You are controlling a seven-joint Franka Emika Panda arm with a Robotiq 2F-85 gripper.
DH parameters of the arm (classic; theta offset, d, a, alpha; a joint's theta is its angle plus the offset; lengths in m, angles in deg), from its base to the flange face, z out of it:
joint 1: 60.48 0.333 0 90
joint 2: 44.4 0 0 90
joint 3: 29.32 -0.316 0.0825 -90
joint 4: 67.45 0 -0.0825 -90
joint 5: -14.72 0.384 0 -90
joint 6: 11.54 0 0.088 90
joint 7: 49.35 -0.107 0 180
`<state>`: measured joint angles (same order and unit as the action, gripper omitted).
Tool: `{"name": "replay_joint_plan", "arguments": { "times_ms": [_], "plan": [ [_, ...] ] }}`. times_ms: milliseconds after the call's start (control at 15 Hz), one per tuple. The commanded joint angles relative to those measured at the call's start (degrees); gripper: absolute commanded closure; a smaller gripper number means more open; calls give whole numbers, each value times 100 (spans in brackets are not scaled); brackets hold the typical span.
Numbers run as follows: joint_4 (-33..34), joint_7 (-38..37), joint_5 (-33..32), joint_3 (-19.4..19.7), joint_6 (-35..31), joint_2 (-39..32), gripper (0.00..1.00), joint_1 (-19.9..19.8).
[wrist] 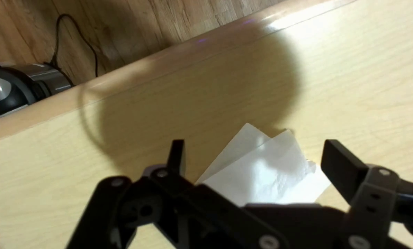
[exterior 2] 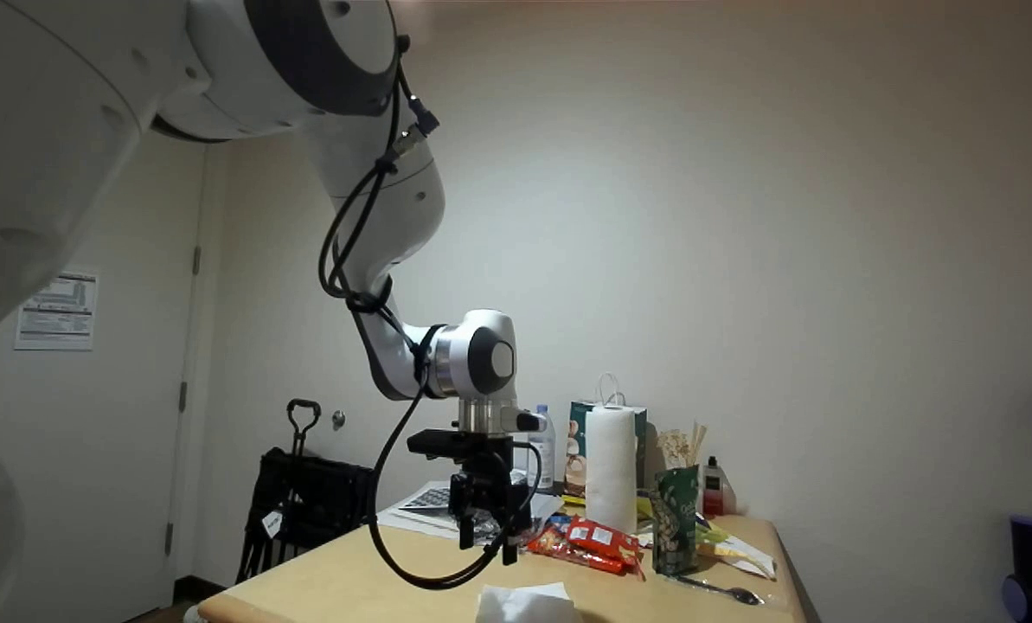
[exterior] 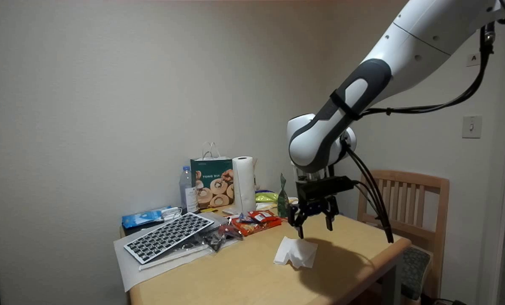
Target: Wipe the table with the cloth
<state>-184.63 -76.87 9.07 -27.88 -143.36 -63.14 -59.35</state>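
Both exterior views stand well back, facing walls (exterior 2: 784, 260) beyond the pincer (exterior: 315, 231); the wrist view looks down from just above; all share the cloth (wrist: 258, 173) below.

1. At left in an exterior view, checkered board (exterior: 169, 237), lying tilted.
2. Farther, green bag (exterior: 212, 184) beside bottle (exterior: 188, 190) and upright paper towel roll (exterior: 244, 184).
3. Nearer than the roll, red packets (exterior: 258, 217).
4. At right, slat-back chair (exterior: 413, 232).

Arm (exterior: 404, 59) mostly white, chunky rounded links (exterior 2: 407, 212), dark gray panels (exterior: 375, 70). Kinda loopy black cables (exterior: 421, 109) outside, black strap (exterior: 344, 105) cinched round link. Gripper (wrist: 254, 152) pretty much all black, blocky fingers (wrist: 343, 171), shiny screw heads (wrist: 268, 241).
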Motion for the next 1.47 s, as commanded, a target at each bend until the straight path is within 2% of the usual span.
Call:
{"name": "replay_joint_plan", "arguments": {
  "times_ms": [0,267,333,733,933,1400],
  "plan": [
    [645,6,297,80,-2,-536,0,78],
    [1518,9,460,130,99,-1198,0,88],
    [1073,56,373,164,10,-852,0,137],
    [1217,51,371,213,11,-1000,0,188],
    [1601,-170,358,354,-77,-1370,0,228],
    [2583,-10,264,524,226,-2306,0,309]
  ]
}}
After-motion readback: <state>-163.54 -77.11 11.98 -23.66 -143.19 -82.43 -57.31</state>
